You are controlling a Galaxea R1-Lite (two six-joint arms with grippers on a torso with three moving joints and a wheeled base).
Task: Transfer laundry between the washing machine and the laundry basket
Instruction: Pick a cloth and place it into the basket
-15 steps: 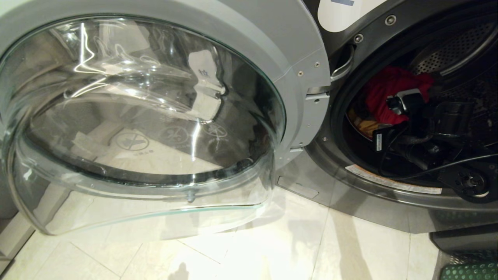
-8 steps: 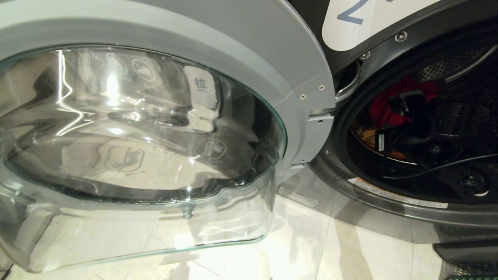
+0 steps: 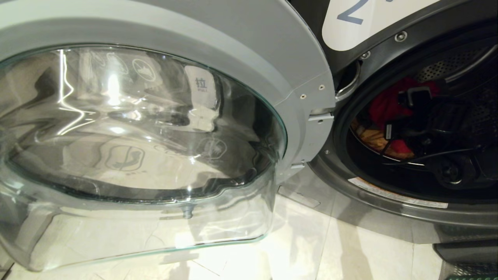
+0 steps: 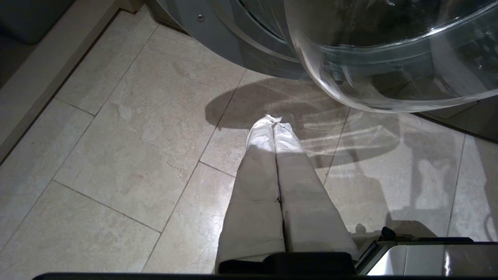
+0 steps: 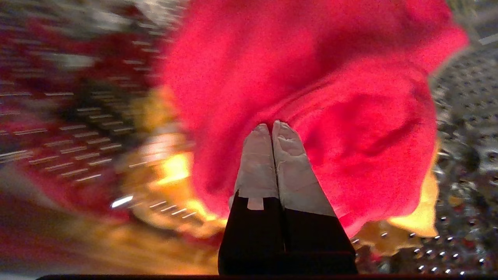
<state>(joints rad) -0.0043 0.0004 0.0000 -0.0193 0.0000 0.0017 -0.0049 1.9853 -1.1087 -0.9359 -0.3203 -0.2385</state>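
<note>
The washing machine (image 3: 389,217) was cut off at the 3 o'clock edge of the head view, and its white label (image 3: 362,19) showed only the lower part of a "2". The open glass door (image 3: 136,147) filled the frame from 9 o'clock to centre, and reflections in it obscured whatever lay behind. Inside the drum opening at 3 o'clock, the right arm's dark body and cables covered much of the laundry; the right gripper's tips could not be made out there. The red cloth (image 3: 387,105) showed above an orange-yellow piece (image 3: 373,138) at the drum's lower near side. The right wrist view was blurred on one side, where the drum wall appeared only as streaks. In that view the right gripper (image 5: 272,130) had its taped fingers (image 5: 256,163) pressed together with nothing visibly between them, the tips lying against or just in front of the red cloth (image 5: 330,97); contact could not be confirmed. The orange-yellow piece (image 5: 416,217) protruded from beneath the red cloth. The left gripper (image 4: 273,121) hung over the tiled floor (image 4: 116,155) just beside the door's glass bowl (image 4: 389,58), fingers (image 4: 256,175) together and empty.
</note>
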